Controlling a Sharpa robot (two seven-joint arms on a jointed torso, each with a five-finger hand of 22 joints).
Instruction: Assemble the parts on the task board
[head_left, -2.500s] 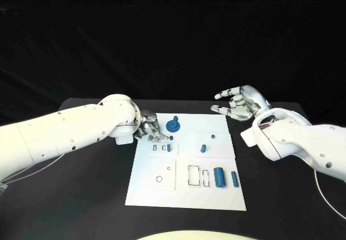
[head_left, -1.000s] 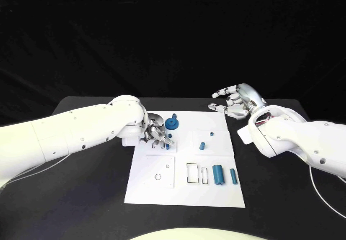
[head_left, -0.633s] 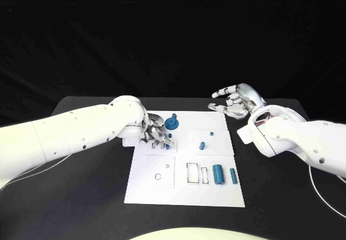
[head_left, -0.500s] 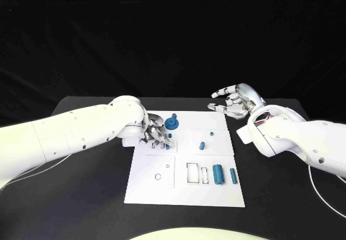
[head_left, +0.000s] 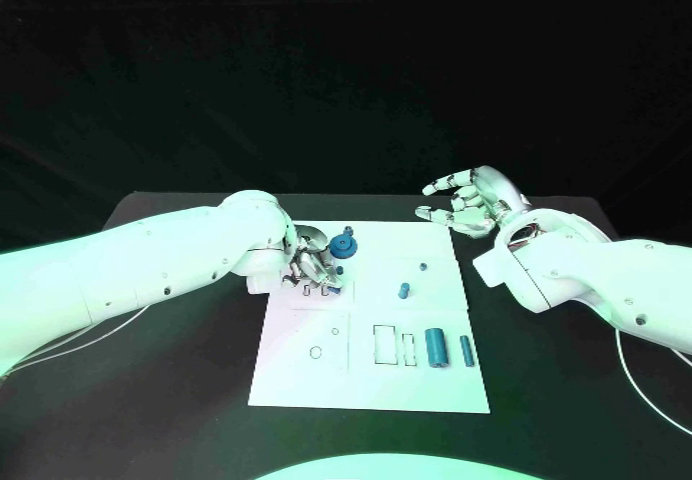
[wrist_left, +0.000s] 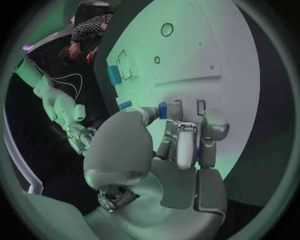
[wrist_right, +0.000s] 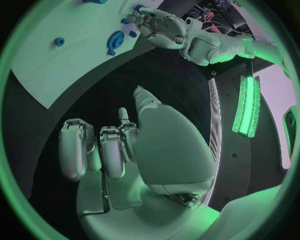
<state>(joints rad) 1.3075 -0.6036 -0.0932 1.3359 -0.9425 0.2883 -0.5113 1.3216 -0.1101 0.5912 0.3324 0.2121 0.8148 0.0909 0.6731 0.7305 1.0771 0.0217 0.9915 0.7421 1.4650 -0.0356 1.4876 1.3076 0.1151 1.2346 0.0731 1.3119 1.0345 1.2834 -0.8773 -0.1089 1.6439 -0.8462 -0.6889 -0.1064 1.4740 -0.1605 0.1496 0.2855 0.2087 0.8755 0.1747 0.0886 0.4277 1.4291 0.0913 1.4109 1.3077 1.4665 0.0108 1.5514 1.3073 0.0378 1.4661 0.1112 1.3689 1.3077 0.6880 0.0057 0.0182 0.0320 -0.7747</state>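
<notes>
I can read no writing, label, brand, number or sign anywhere in front of me. The task board (head_left: 368, 385) carries only thin outlined shapes, no letters. My arms and both hands are bare of any marking I can make out.

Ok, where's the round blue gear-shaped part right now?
In the head view the round blue part stands near the far edge of the task board, toward its left side, just beyond the left hand working at the small slots.
</notes>
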